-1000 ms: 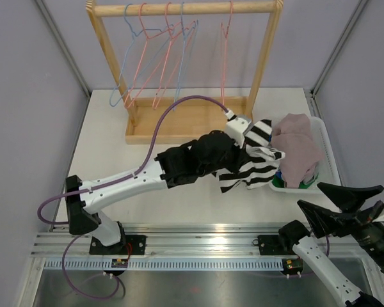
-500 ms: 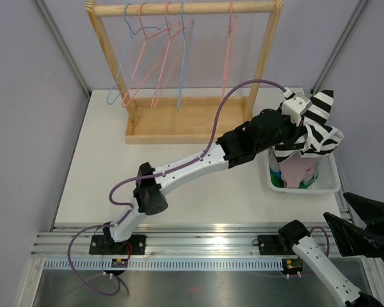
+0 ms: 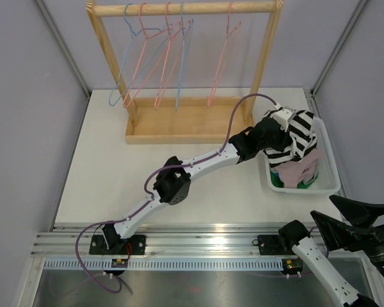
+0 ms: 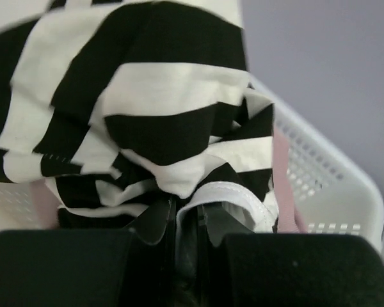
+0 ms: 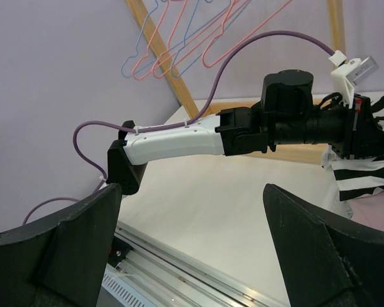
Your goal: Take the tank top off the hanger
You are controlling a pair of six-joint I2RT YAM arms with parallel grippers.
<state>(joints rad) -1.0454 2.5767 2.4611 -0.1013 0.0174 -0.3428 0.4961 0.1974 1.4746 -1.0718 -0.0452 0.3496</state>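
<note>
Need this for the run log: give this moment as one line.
left gripper: shut on tank top | tank top: off hanger, held above white basket | right gripper: open, holding nothing

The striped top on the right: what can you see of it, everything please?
The tank top is soft-looking fabric with broad black and white stripes and a white ribbed edge. It is away from the wooden rack, crumpled and folded on itself. The left gripper pinches a fold between nearly closed fingers, holding it over the white basket, where its lower part seems to rest on a pink garment.
</note>
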